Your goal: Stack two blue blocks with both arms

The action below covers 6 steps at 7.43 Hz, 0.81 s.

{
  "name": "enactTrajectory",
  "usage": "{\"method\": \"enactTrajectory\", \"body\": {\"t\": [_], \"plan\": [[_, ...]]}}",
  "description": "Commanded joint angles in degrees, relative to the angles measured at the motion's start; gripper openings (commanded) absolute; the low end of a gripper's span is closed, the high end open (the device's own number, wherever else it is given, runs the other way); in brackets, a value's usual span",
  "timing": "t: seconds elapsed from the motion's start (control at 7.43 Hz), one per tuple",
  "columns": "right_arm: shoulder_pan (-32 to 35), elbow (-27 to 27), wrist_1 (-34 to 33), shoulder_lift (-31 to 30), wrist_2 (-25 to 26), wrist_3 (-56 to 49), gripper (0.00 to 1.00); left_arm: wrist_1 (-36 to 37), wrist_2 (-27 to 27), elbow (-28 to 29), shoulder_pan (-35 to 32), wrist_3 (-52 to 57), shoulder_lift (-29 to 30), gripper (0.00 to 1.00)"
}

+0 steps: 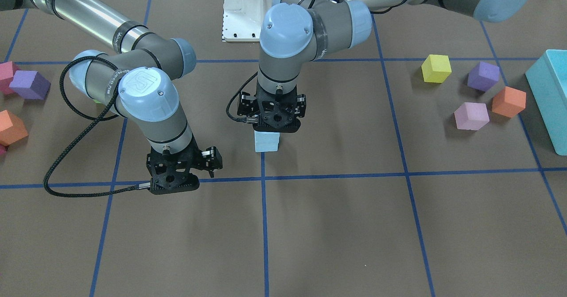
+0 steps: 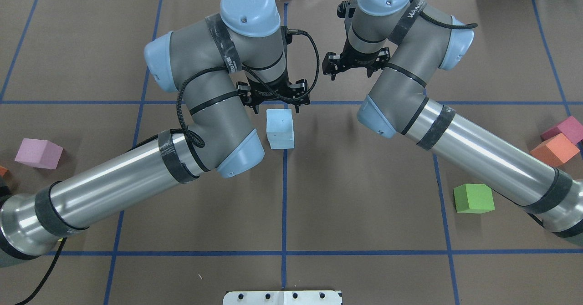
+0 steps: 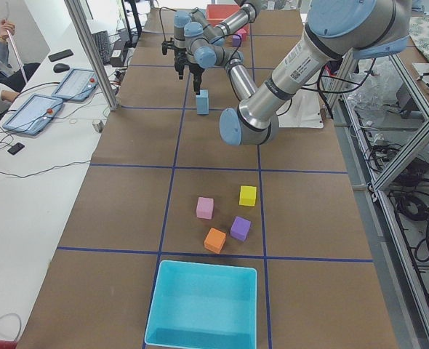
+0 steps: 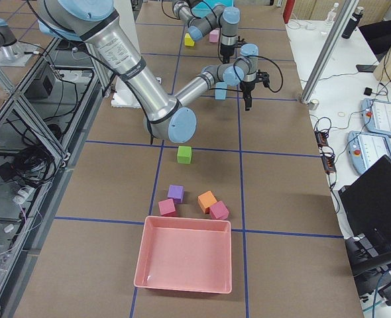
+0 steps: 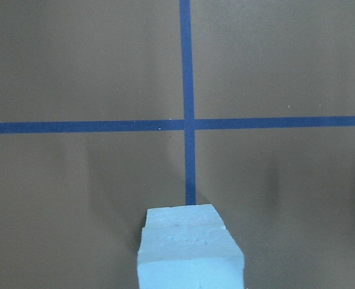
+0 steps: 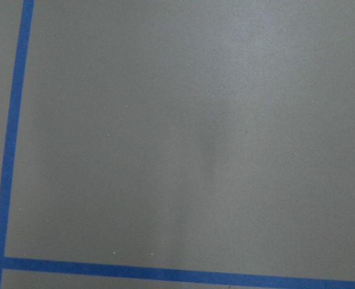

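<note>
Two pale blue blocks stand stacked one on the other at the table's centre, next to a blue tape crossing. The stack also shows in the front view and at the bottom of the left wrist view. My left gripper hangs just above the stack with its jaws spread wider than the block and holds nothing. It shows in the front view too. My right gripper is open and empty over bare table, apart from the stack and to its right in the overhead view; it also shows in the front view.
On my left lie yellow, purple, orange and pink cubes beside a turquoise box. On my right lie green, orange and magenta cubes and a pink tray.
</note>
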<state>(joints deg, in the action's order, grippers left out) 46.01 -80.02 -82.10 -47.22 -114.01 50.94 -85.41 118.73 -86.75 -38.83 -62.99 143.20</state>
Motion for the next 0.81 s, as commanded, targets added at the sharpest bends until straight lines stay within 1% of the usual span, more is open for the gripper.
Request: {"method": "enactTrajectory", "body": {"t": [0.0, 0.13, 0.27, 0.4, 0.54, 0.67], "plan": [[5.0, -6.5, 3.3, -6.9, -1.0, -2.8, 1.0, 3.2, 6.0, -13.8, -8.5, 8.6, -12.0, 0.99], [10.4, -10.2, 0.6, -12.0, -5.8, -3.0, 1.0, 3.2, 8.2, -18.2, -13.9, 15.6, -19.3, 0.99], [17.5, -14.4, -1.8, -16.9, -11.9, -3.1, 1.0, 3.2, 9.8, -20.5, -19.6, 25.9, -26.3, 0.99], [22.8, -19.4, -2.0, -23.4, -14.5, -4.2, 1.0, 3.3, 11.7, -20.4, -26.2, 37.8, -32.4, 0.99], [27.7, -21.8, -2.2, -28.4, -16.6, -10.7, 1.0, 3.3, 13.4, -18.6, -32.6, 49.8, -37.2, 0.99], [31.8, -23.5, -2.2, -34.0, -17.8, -16.8, 1.0, 3.4, 15.1, -15.1, -37.5, 58.0, -39.9, 0.99]]}}
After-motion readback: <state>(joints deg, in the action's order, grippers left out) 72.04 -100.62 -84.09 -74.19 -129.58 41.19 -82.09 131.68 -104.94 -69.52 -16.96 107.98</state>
